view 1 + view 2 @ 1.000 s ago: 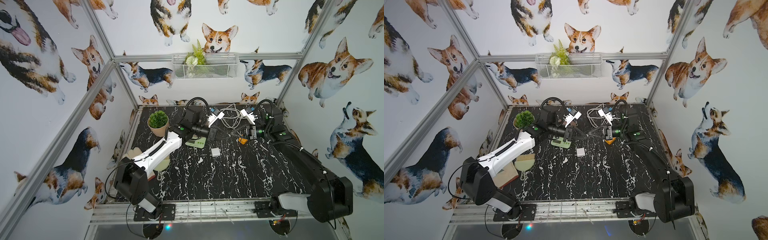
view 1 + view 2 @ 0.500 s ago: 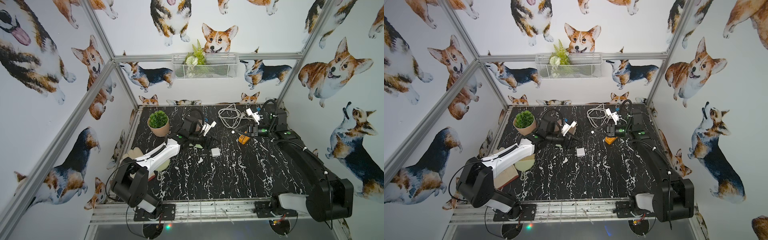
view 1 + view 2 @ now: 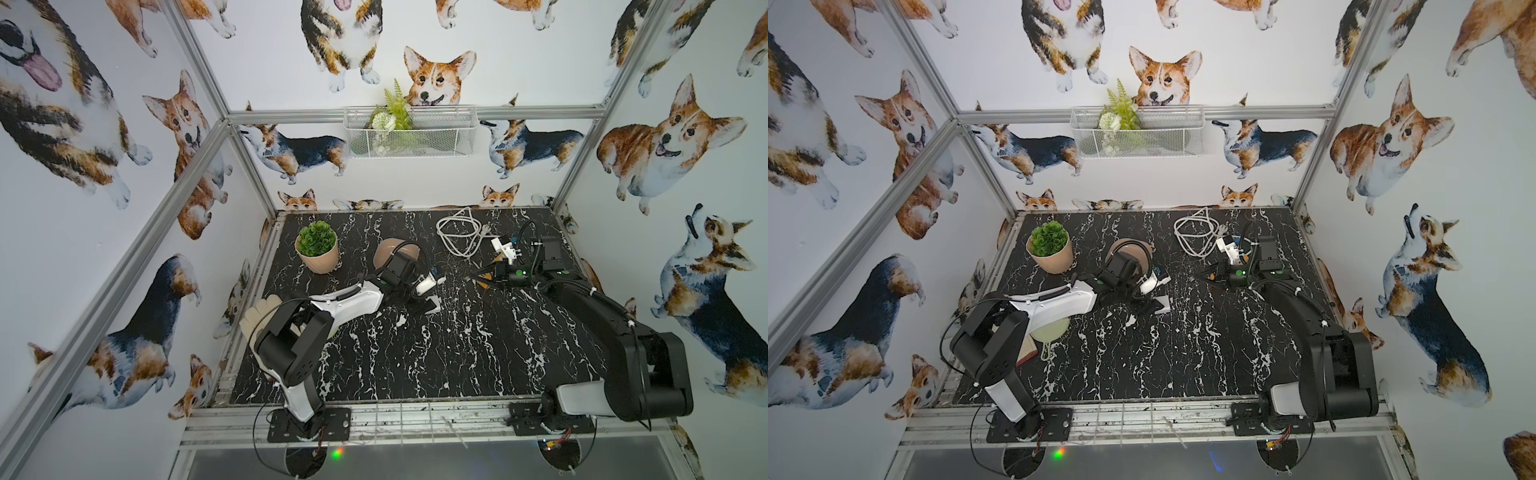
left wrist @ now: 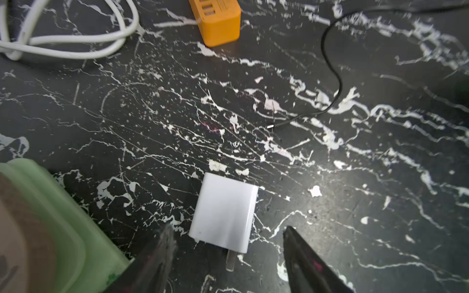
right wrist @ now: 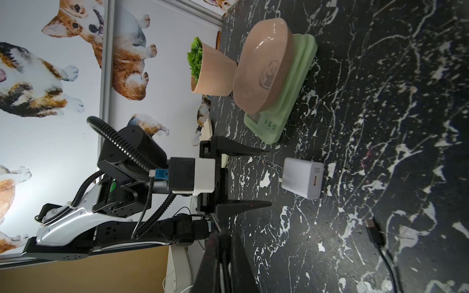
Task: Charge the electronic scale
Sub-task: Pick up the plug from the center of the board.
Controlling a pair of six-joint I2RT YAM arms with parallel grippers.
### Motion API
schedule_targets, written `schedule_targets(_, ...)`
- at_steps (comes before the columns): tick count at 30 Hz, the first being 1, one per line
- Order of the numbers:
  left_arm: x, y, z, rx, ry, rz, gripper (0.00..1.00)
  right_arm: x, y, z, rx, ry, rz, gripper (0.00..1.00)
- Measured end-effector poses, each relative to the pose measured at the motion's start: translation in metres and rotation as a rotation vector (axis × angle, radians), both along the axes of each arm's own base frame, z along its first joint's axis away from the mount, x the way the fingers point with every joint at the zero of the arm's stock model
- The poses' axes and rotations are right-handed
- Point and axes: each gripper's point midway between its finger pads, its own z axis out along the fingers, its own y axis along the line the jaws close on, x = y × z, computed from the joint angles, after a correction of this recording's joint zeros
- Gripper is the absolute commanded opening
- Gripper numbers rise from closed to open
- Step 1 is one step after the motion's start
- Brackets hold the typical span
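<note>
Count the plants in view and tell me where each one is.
2. The potted plant stands on the table near its back left corner. The fern sits in the wire basket hung on the back wall. None seems hidden.

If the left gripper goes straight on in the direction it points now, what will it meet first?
Most likely the white adapter cube: it lies just ahead of the left gripper, in line with the gap between its open jaws. Not touching yet, it seems; depth is unclear.
</note>
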Motion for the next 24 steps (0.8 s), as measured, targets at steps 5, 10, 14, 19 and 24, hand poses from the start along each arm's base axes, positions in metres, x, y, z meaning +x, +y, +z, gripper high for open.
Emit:
schedule_targets(5, 0.003, -0.001, -0.016, 0.078, -0.048, -0.061, 0.81, 0.003, 0.003, -0.021, -0.019, 0.048, 0.0, 0.0)
schedule_targets(10, 0.008, -0.007, -0.021, 0.117, -0.065, -0.122, 0.81, 0.004, 0.005, -0.026, -0.023, 0.042, 0.005, 0.0)
schedule_targets(14, 0.01, -0.009, -0.027, 0.146, -0.049, -0.149, 0.81, 0.005, 0.005, -0.027, -0.022, 0.035, 0.005, 0.0)
schedule_targets(19, 0.011, -0.012, -0.032, 0.171, -0.02, -0.169, 0.8, 0.007, 0.005, -0.025, -0.019, 0.024, 0.007, 0.0)
schedule_targets(24, 0.013, -0.013, -0.037, 0.199, 0.018, -0.174, 0.78, 0.007, 0.006, -0.026, -0.018, 0.025, 0.008, 0.0)
